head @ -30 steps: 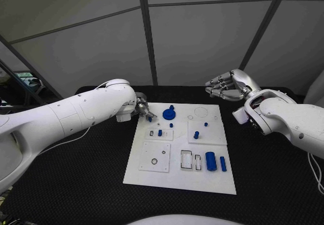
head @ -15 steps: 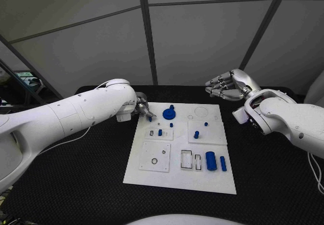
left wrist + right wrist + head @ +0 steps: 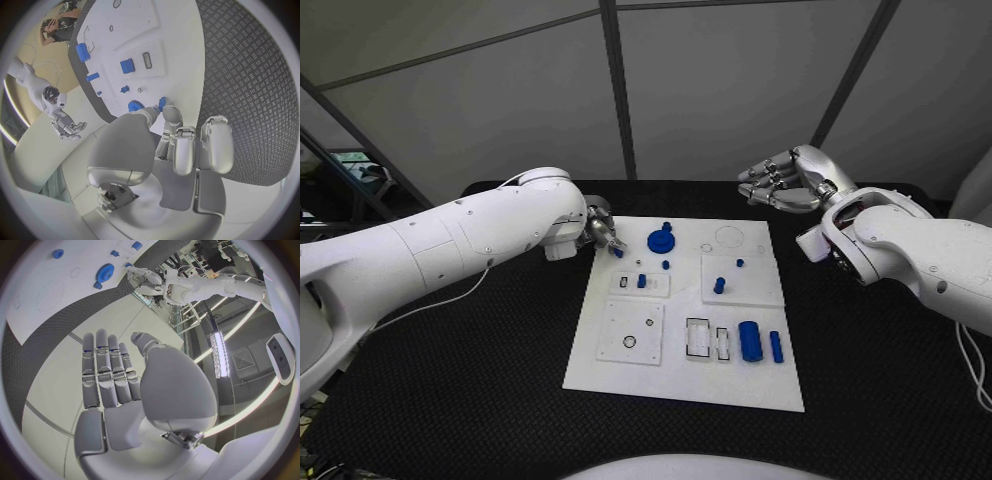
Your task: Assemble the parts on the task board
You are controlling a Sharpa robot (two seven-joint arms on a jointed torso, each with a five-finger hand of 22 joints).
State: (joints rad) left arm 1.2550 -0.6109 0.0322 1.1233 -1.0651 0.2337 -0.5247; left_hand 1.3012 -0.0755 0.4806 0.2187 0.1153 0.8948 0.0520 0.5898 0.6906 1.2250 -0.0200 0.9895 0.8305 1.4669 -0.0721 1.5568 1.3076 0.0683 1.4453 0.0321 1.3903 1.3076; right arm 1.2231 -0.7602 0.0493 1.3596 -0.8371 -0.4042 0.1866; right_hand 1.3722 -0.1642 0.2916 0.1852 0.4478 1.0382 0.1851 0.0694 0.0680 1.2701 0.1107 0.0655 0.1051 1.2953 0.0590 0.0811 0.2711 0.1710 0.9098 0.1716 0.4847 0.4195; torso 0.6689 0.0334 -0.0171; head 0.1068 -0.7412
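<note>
A flat white rectangular task board (image 3: 678, 385) is seen at the middle of a black table (image 3: 473, 380) with a raised diamond-tread texture. A small blue peg (image 3: 617, 252) is pinched between the fingertips of the left hand (image 3: 599, 228) at the board's far left corner. On the board, one toothed blue gear (image 3: 661, 241) lies near that corner, and one thick blue cylinder (image 3: 750, 343) and one slim blue bar (image 3: 776, 348) lie side by side near the right edge. Four smaller blue pieces can be counted standing mid-board. The silver right hand (image 3: 783, 183) is held well apart beyond the board's far right corner, its fingers extended, nothing in its grasp.
</note>
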